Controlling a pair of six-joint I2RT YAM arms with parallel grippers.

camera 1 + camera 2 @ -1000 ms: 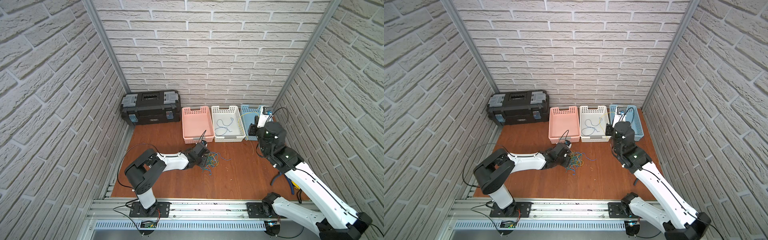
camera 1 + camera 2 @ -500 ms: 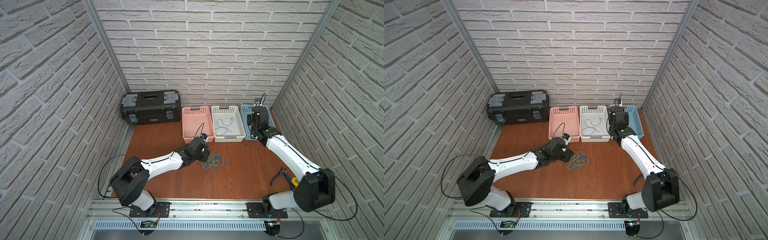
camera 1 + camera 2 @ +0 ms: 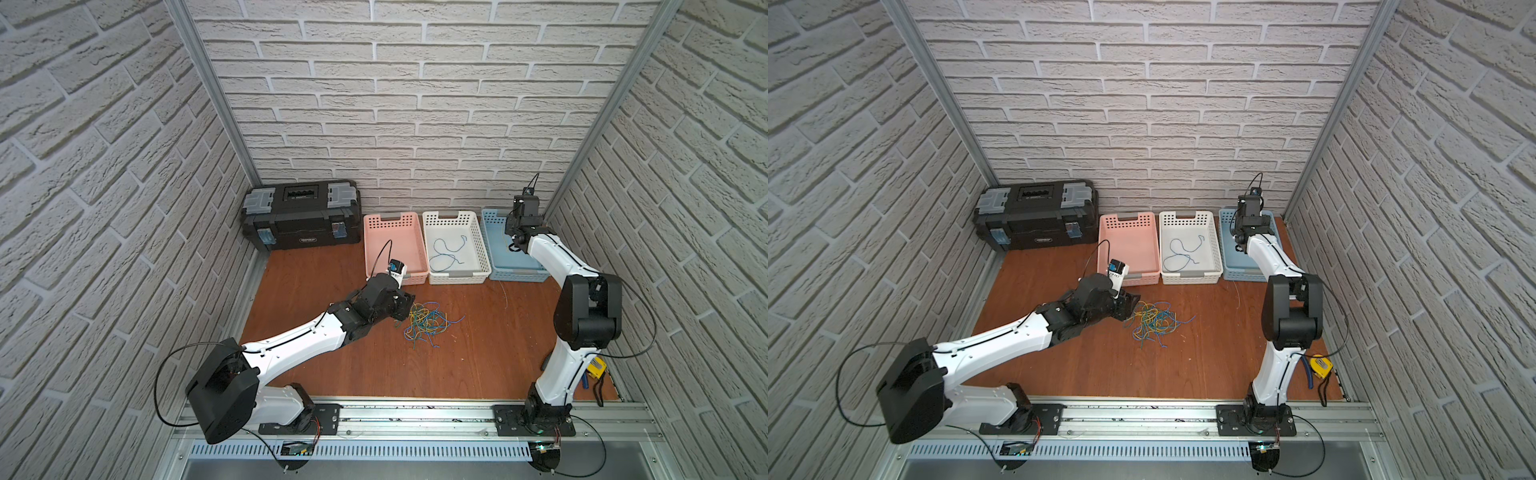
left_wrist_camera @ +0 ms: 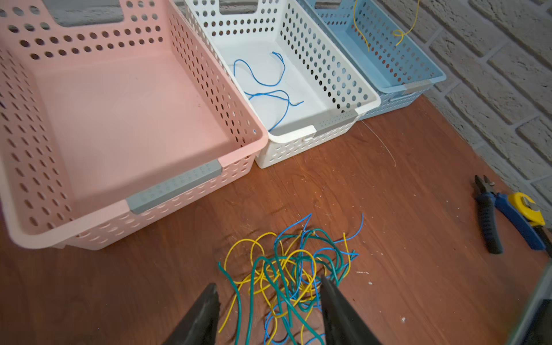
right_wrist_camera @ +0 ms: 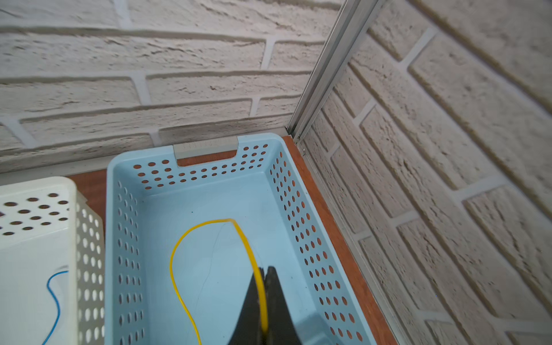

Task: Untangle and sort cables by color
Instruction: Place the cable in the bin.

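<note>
We are looking down on a brown wooden board (image 3: 498, 353) that is filling the middle of both top views. A black toolbox (image 3: 301, 216) is sitting at its upper left. A pink basket (image 3: 376, 222), a white basket (image 3: 478, 245) and a blue basket (image 3: 515, 274) are standing side by side to the toolbox's right. The left gripper (image 4: 268, 283) is reaching in from the lower left, its jaws standing apart over the edge of the tangle of cables (image 3: 426, 322). That tangle is lying at the center, below the pink and white baskets. The right gripper (image 5: 265, 270) is hanging over the blue basket at upper right, its jaws pinching a yellow cable (image 5: 171, 263). A blue cable (image 4: 263, 84) is lying in the white basket.
</note>
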